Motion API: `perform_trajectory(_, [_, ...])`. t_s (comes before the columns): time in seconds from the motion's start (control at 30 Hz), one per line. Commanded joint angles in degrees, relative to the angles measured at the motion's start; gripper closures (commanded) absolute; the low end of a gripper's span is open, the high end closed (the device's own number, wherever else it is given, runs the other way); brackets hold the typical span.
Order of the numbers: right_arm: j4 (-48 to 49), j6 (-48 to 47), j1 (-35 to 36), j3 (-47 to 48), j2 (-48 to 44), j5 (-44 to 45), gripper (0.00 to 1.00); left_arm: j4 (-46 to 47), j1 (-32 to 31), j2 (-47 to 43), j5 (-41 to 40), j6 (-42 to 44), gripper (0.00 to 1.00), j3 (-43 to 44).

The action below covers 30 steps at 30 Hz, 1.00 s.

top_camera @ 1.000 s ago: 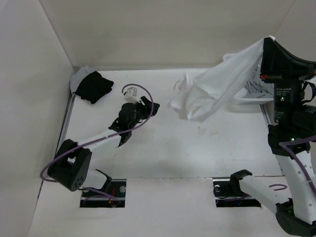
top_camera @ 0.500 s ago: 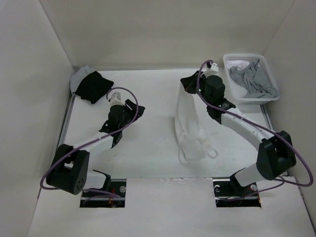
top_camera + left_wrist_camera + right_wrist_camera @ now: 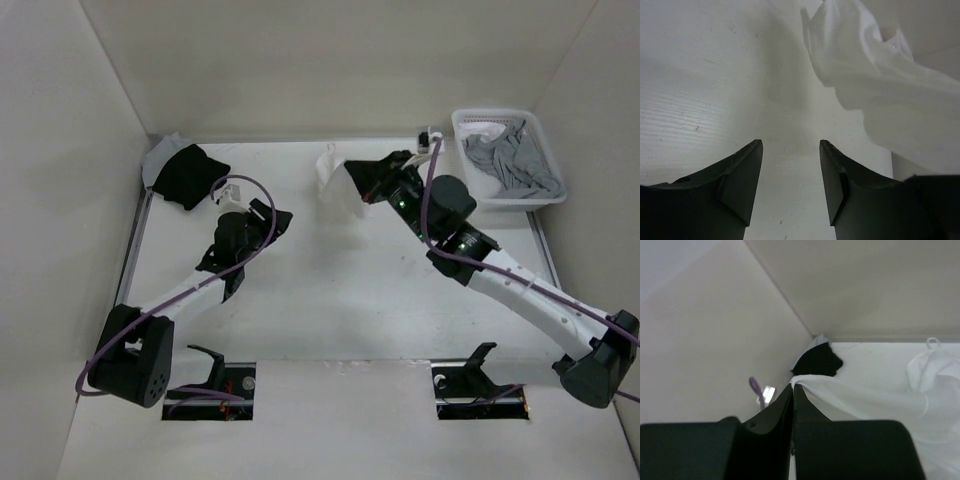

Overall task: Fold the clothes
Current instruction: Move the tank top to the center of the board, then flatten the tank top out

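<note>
- While the right gripper (image 3: 793, 387) is pinching an edge of the clothes (image 3: 337, 185) with its jaws pressed together, the white garment is hanging in a bunch well to the left of the basket (image 3: 510, 204). That arm's wrist is lying between the two.
- The left gripper (image 3: 790, 150) is standing wide and holding nothing. It is hovering farther from the basket than the garment is, near the bundle but not touching it.
- The fabric is looking thin, light and very soft, sagging and creasing from a single pinch. It is likely going to drape and swing rather than keep any shape, and a loose grip is probably going to let it slip.
- As I am judging it, the sensible place to be taking hold is a second corner or hem on the side away from the basket, so that one edge is being stretched between two grips. The thin string loop (image 3: 932, 342) is looking too flimsy to pull on.
- Bunched like this, the garment is not showing a clear long axis. In the top view the bundle is running slightly longer from far to near. In the right wrist view the cloth is trailing away from the pinched edge, with the string loop toward the trailing end.
- Whether its lowest folds are touching the table (image 3: 330, 300), I am not able to tell.
</note>
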Motion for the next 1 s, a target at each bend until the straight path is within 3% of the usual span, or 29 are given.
perform_trajectory(0.0, [-5.50,-0.93,7.68,-5.93,3.47,3.42,0.94,1.21,1.53,-5.50,-0.53,-1.01,0.54,-1.16])
perform_trajectory(0.07, [-6.83,1.26,10.06,-9.71,4.53,2.55,0.87,-0.54,3.20,-7.61,-0.97,-1.10,0.55,-3.44])
perform_trajectory(0.17, [-10.24,1.09,12.00,-13.84,3.58,-2.98,0.64,-4.05,5.57,-9.64,-1.67,-0.40,0.56,-5.91])
perform_trajectory(0.23, [-11.83,1.27,12.01,-16.57,-0.19,-3.52,0.60,-7.48,7.07,-10.52,-2.46,1.09,0.59,-7.05])
perform_trajectory(0.27, [-11.58,1.27,9.40,-20.15,-5.26,-2.13,0.58,-11.50,7.16,-11.04,-3.51,3.62,0.65,-7.32])
perform_trajectory(0.33, [-10.96,1.62,5.78,-23.07,-7.42,-1.15,0.67,-14.95,5.76,-11.84,-5.10,5.48,0.71,-7.32])
perform_trajectory(0.37, [-11.40,2.49,2.11,-24.48,-6.64,-1.50,0.82,-17.32,3.06,-12.62,-7.28,6.62,0.74,-7.41])
perform_trajectory(0.4, [-12.18,2.76,-0.10,-24.67,-4.54,-2.63,0.90,-18.04,1.81,-12.98,-8.35,7.16,0.74,-7.67])
perform_trajectory(0.5, [-14.56,3.11,-2.14,-23.53,2.48,-6.24,0.94,-21.37,-4.16,-13.95,-14.14,7.52,0.75,-8.73])
perform_trajectory(0.57, [-14.65,3.11,-1.18,-23.44,5.84,-7.56,0.90,-22.00,-6.54,-13.16,-15.82,7.25,0.74,-8.90])
perform_trajectory(0.67, [-13.17,3.29,1.72,-24.05,9.62,-8.35,0.72,-20.25,-9.44,-7.91,-15.30,6.90,0.69,-7.68])
perform_trajectory(0.7, [-13.25,2.33,5.03,-21.53,12.06,-9.75,0.60,-17.37,-10.50,-3.10,-14.17,6.99,0.69,-6.19])
perform_trajectory(0.73, [-13.33,0.93,6.45,-20.02,13.48,-8.89,0.57,-15.77,-10.68,-1.57,-14.07,6.81,0.69,-6.09])
perform_trajectory(0.97, [-17.72,-2.33,8.40,-14.22,19.82,-9.06,0.55,-12.77,-10.33,-0.06,-13.54,6.72,0.69,-6.44])
